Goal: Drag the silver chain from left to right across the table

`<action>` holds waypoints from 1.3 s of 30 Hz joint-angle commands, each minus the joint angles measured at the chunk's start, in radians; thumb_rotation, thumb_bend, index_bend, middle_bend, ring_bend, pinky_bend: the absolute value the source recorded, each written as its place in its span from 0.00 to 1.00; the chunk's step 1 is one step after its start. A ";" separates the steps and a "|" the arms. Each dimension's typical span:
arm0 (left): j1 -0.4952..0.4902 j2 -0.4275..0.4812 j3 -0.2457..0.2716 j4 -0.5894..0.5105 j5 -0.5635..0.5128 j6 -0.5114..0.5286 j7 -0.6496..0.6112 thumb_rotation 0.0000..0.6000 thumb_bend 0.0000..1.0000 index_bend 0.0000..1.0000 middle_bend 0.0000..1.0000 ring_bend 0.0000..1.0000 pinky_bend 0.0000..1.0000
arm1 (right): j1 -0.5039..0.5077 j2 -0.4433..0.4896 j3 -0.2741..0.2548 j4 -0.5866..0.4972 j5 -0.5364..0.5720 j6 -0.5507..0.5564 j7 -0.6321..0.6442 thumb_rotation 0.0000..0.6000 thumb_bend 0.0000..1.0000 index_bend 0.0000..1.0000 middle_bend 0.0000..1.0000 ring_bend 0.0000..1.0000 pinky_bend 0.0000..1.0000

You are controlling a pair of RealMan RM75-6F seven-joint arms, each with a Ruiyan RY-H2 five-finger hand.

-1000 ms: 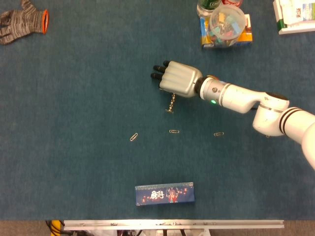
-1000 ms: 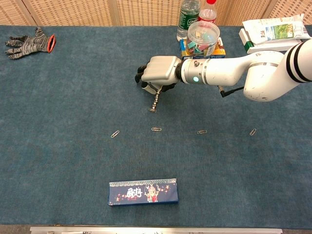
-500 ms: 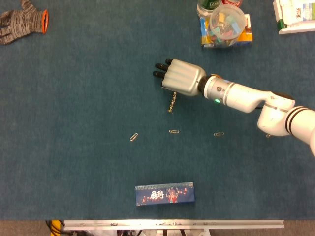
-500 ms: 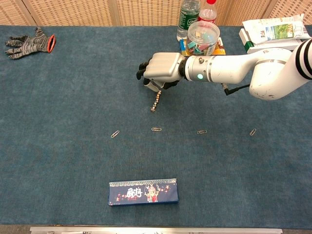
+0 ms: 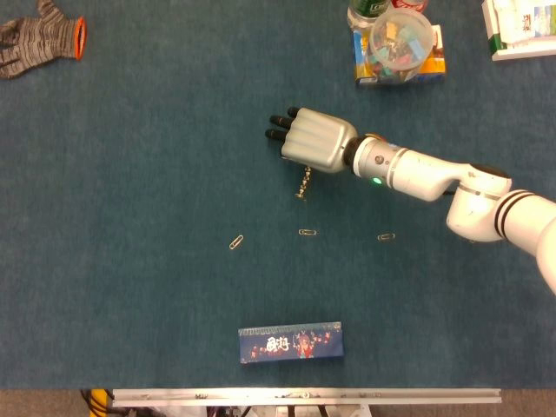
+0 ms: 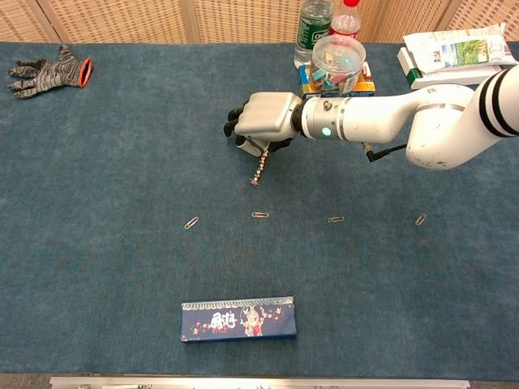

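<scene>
The right hand [image 5: 313, 143] reaches in from the right over the blue cloth-covered table [image 6: 97, 243], back of the hand up, its dark fingers [image 5: 280, 128] curled in toward the left. It holds the upper end of the silver chain [image 5: 303, 184], pinched underneath; the rest of the chain hangs down out of the fist, and its lower end seems to meet the cloth just near of the hand, around the middle of the table. The left hand shows in neither view.

Near of the chain, a row of paper clips lies on the cloth: one [image 6: 192, 222] to the left, one [image 6: 259, 215] almost straight below the chain, one [image 6: 336, 220] further right, and a fourth [image 6: 421, 220] under the white forearm. A long dark box with a printed picture [image 6: 238, 319] lies along the near edge. At the far left corner sits a grey knitted glove with an orange cuff [image 6: 49, 71]. At the far side, right of centre, a clear tub of coloured bits [image 6: 338, 58] stands on a colourful carton, with two bottles [image 6: 328, 19] behind it, and a stack of packets [image 6: 450, 50] lies at the far right.
</scene>
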 commanded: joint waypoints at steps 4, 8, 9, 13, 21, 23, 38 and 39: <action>0.000 0.002 0.000 0.000 0.002 -0.002 -0.004 1.00 0.12 0.52 0.18 0.06 0.01 | -0.010 0.017 -0.007 -0.013 -0.002 0.004 -0.022 1.00 1.00 0.55 0.17 0.10 0.24; 0.000 0.002 0.002 -0.001 0.004 -0.002 -0.003 1.00 0.12 0.52 0.18 0.06 0.01 | -0.021 0.040 -0.007 -0.038 0.006 0.003 -0.049 1.00 1.00 0.59 0.17 0.09 0.24; 0.000 0.002 0.002 -0.002 0.005 -0.001 -0.003 1.00 0.12 0.52 0.18 0.06 0.01 | -0.024 0.045 -0.006 -0.044 0.008 0.005 -0.053 1.00 1.00 0.61 0.17 0.09 0.24; 0.000 0.002 0.001 -0.004 0.006 0.002 0.000 1.00 0.12 0.52 0.18 0.06 0.01 | -0.032 0.060 0.004 -0.068 0.013 0.024 -0.062 1.00 1.00 0.62 0.17 0.09 0.24; 0.002 0.003 0.002 -0.006 0.007 0.006 0.001 1.00 0.12 0.52 0.18 0.06 0.01 | -0.030 0.046 0.017 -0.062 0.014 0.031 -0.081 1.00 1.00 0.59 0.17 0.09 0.24; 0.002 0.003 0.002 -0.006 0.006 0.007 0.002 1.00 0.12 0.52 0.18 0.06 0.01 | -0.030 0.040 0.017 -0.056 0.013 0.030 -0.087 1.00 1.00 0.58 0.17 0.09 0.24; 0.003 0.005 0.000 -0.004 0.003 0.005 -0.005 1.00 0.12 0.52 0.18 0.06 0.01 | -0.040 0.001 0.014 -0.002 0.009 0.027 -0.129 1.00 1.00 0.48 0.13 0.03 0.15; 0.003 0.004 0.000 -0.004 0.002 0.004 -0.004 1.00 0.12 0.52 0.18 0.06 0.01 | -0.041 0.001 0.014 -0.001 0.010 0.028 -0.128 1.00 1.00 0.48 0.13 0.02 0.14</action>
